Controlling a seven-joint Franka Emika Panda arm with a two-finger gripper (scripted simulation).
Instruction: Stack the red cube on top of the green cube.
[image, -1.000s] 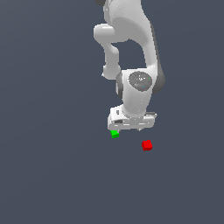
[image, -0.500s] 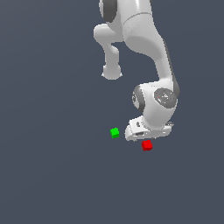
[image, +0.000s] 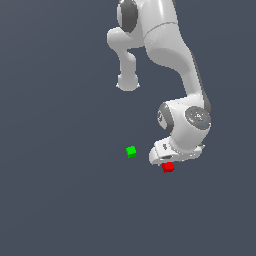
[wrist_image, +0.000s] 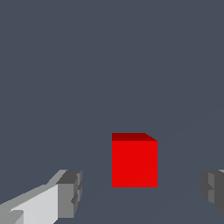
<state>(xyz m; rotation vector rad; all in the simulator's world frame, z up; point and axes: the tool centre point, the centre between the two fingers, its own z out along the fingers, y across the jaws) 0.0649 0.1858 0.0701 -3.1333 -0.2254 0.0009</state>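
Low over the counter (image: 60, 200) now, gripper (wrist_image: 142, 192) spread wide, nothing between the fingers (wrist_image: 70, 192) yet. Red cube (wrist_image: 134, 162) sitting lower centre of the wrist frame, squarely in the gap between the two fingertips, touching neither, a shade closer to the finger at lower left than to the one at the right edge. Flat face of the cube turned toward the camera, edges roughly square to the finger line, so no twist of the wrist looks needed.

In the exterior frame, red cube (image: 168, 167) resting on the counter at lower right of centre, tucked just beneath the gripper (image: 167, 159). Green cube (image: 131, 151) off toward the exterior view's left and slightly higher in the frame, near but clearly apart from the red one, untouched.

Judging from this: straight descent the move in hand, cube lying directly ahead of the open fingers. Pick not yet made, stacking still entirely ahead.
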